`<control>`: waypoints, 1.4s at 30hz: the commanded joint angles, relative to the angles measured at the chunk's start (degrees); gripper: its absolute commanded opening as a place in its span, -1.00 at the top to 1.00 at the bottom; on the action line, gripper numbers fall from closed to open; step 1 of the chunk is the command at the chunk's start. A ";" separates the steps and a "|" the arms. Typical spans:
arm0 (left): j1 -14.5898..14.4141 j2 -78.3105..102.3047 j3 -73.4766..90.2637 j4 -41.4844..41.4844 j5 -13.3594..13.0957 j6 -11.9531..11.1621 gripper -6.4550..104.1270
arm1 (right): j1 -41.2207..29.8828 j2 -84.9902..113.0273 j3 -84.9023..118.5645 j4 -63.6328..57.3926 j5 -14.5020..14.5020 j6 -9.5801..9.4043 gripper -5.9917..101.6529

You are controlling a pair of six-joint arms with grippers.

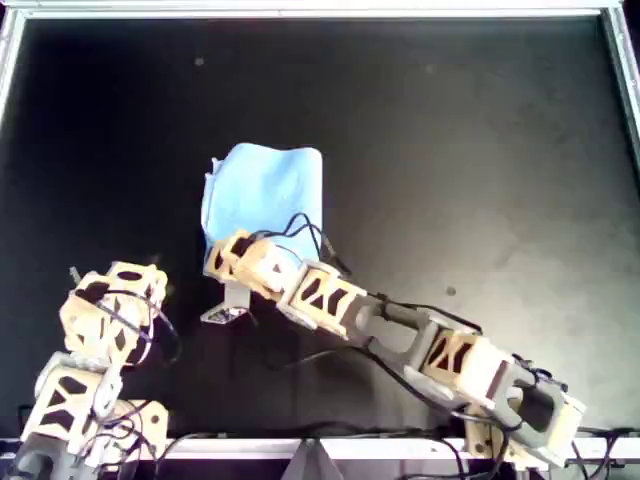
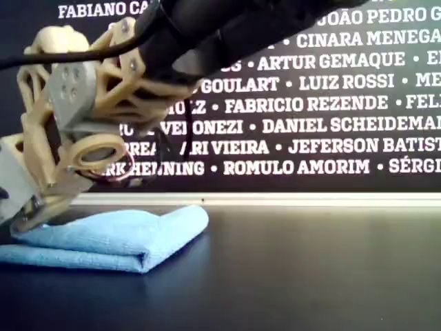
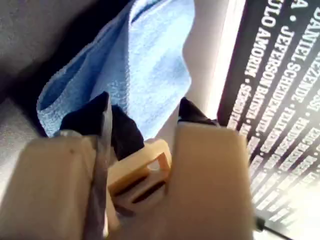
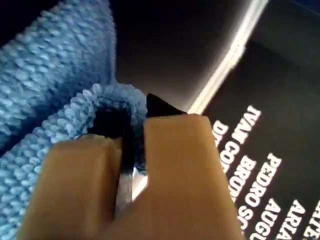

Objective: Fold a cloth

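The left gripper [image 3: 145, 107] hangs over the near left of the overhead view, short of the cloth [image 1: 265, 190]. Its tan fingers [image 3: 210, 165] stand apart with nothing between their black tips; the cloth lies just beyond them.

The right arm reaches in from the overhead view's near right. The right gripper [image 4: 134, 116] sits at the cloth's near edge, its fingers drawn almost together and pinching the looped hem.

The cloth is light blue, soft and nubbly. It is folded over on itself into a rough rectangle with a rounded fold on the exterior view's right. It lies flat on the matt black worktop [image 1: 450, 150], left of centre in the overhead view.

Behind it stands a black wall [image 2: 310, 103] printed with white names.
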 commanded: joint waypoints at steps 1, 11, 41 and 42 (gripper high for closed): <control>0.70 0.09 -0.35 0.00 0.09 -0.35 0.04 | -0.35 2.29 -3.78 -1.76 0.18 0.26 0.63; 0.70 0.09 -0.35 0.00 -0.09 -0.35 0.04 | -0.79 2.46 -3.43 -1.41 0.35 -0.53 -0.17; 1.23 1.23 -0.35 -0.09 -0.53 -0.35 0.05 | -39.99 70.93 50.62 5.10 -0.62 0.53 0.97; 1.23 1.23 -0.35 -0.09 -0.53 -0.35 0.05 | -41.66 73.13 53.26 4.04 -0.62 0.53 0.96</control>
